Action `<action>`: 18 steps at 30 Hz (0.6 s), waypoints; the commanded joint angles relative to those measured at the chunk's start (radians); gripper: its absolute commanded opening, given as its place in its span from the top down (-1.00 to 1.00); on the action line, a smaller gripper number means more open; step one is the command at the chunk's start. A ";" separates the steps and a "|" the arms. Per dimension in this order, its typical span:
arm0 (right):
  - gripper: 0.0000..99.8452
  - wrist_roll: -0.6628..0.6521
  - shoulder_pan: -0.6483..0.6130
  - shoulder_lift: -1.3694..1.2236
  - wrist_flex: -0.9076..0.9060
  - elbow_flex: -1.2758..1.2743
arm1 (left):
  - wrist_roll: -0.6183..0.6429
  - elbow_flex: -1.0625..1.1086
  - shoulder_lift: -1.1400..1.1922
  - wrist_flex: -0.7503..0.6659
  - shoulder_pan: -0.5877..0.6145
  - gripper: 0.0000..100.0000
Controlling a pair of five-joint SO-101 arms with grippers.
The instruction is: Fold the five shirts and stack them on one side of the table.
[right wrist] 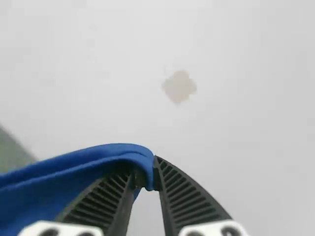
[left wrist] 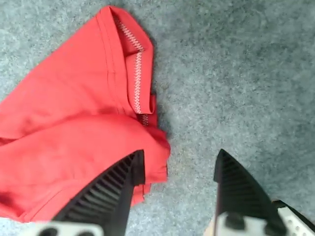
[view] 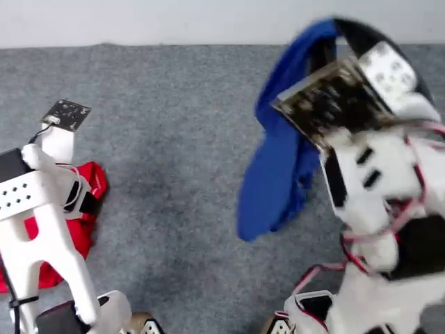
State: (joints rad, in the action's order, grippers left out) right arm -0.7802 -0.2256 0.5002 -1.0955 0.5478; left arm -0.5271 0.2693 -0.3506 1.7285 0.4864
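Grey carpeted table [view: 174,139], crumpled red shirt [view: 97,179] on its left side.

It looks like a robotics lab bench. A table covered in grey felt-like fabric [view: 174,139] stands against a plain white wall [view: 139,21]. The white plastic left arm [view: 38,223] and right arm [view: 389,174] carry bare circuit boards [view: 334,97] and loose red wires [view: 354,256].

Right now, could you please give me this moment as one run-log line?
right gripper: shut on blue shirt, hanging above table | left gripper: open at red shirt edge
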 commanded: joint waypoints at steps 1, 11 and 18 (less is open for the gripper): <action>0.98 -0.092 -0.071 -0.039 0.148 0.032 | 0.008 -0.005 -0.038 0.015 0.029 0.54; 0.98 -0.512 -0.338 -0.197 0.503 0.032 | 0.008 -0.010 -0.038 0.015 0.130 0.54; 0.98 -0.695 -0.338 -0.305 0.783 0.034 | 0.006 -0.008 -0.098 0.014 0.170 0.54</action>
State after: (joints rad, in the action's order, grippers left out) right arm -1.4231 -0.5616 0.2025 -0.4143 0.5462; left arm -0.5271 0.2693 -0.3813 1.7285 0.6490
